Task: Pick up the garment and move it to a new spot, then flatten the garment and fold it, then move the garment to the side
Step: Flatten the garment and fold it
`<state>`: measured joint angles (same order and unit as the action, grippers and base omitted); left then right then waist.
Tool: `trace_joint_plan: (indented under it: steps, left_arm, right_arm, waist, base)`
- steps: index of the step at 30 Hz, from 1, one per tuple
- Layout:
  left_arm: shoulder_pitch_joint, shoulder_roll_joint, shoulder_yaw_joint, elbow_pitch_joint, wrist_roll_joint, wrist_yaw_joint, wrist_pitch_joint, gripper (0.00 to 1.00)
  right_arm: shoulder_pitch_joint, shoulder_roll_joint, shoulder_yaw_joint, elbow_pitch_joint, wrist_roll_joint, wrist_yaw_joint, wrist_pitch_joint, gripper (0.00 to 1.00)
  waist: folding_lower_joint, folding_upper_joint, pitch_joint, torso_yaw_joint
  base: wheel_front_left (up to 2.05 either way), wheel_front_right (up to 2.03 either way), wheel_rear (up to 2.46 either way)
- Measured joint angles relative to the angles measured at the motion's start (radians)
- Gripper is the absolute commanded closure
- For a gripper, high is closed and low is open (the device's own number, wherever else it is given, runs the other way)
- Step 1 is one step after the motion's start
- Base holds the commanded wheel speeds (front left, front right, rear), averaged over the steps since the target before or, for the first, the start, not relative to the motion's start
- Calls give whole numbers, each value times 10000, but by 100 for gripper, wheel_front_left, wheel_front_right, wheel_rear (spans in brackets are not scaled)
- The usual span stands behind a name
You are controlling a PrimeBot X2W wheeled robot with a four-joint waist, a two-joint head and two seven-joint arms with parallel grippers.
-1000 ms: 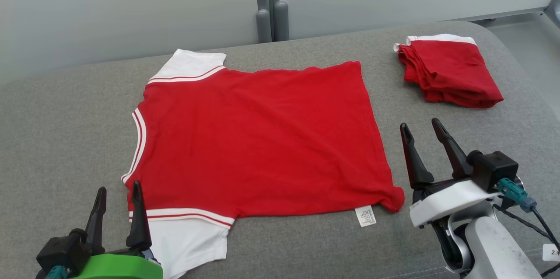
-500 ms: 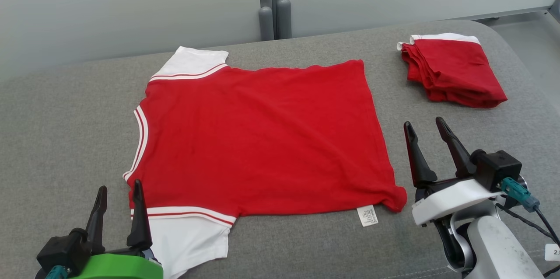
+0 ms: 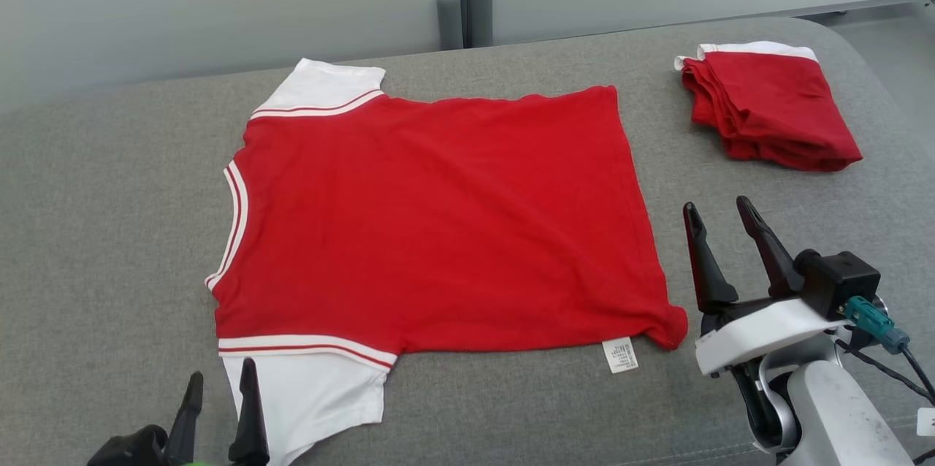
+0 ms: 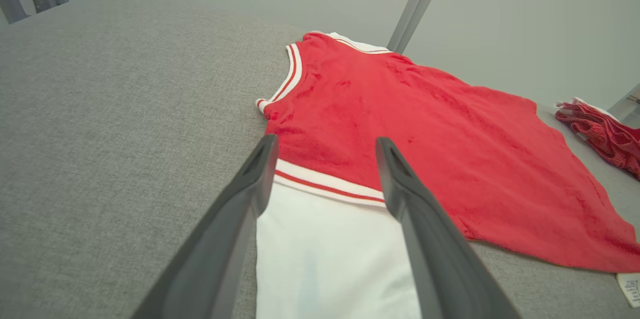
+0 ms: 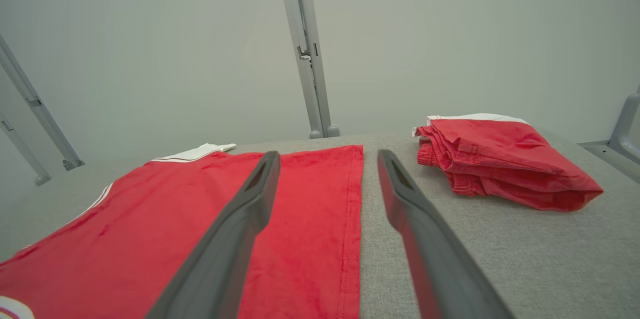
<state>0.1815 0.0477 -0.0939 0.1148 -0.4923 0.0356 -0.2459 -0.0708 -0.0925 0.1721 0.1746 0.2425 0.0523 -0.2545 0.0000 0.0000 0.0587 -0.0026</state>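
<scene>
The shirt [image 3: 438, 218] lies flat on the pad [image 3: 109, 232], long axis left to right, collar [image 3: 235, 232] leftward. Left gripper [image 3: 223, 372], jaws apart and empty, sits at the near sleeve [image 3: 307, 393]; right gripper [image 3: 716, 204], likewise released, stands just beside the hem [image 3: 643, 232].

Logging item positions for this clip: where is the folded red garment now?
In the head view the folded red garment lies at the far right of the grey surface, apart from the flat red shirt and beyond the right pincer.
</scene>
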Motion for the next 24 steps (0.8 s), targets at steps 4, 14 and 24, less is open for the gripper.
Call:
trace_joint_plan:
  steps: [4, 14, 24]
  left_arm:
    - [367, 0, -81, 443, -247, -12, 313, 0]
    - [546, 2, -433, 1034, -1133, -240, 756, 0]
    - [546, 2, -683, 1404, -1400, -272, 1149, 0]
  right_arm:
    - [6, 2, -81, 6, 0, 0, 0, 0]
    - [-10, 10, -242, 56, -46, 88, 0, 0]
    - [-19, 56, -165, 134, -67, 180, 0, 0]
  waist:
    - [0, 0, 210, 86]
    - [0, 0, 499, 464]
    - [0, 0, 554, 511]
  base:
    - [0, 0, 0]
    - [0, 0, 0]
    - [0, 0, 0]
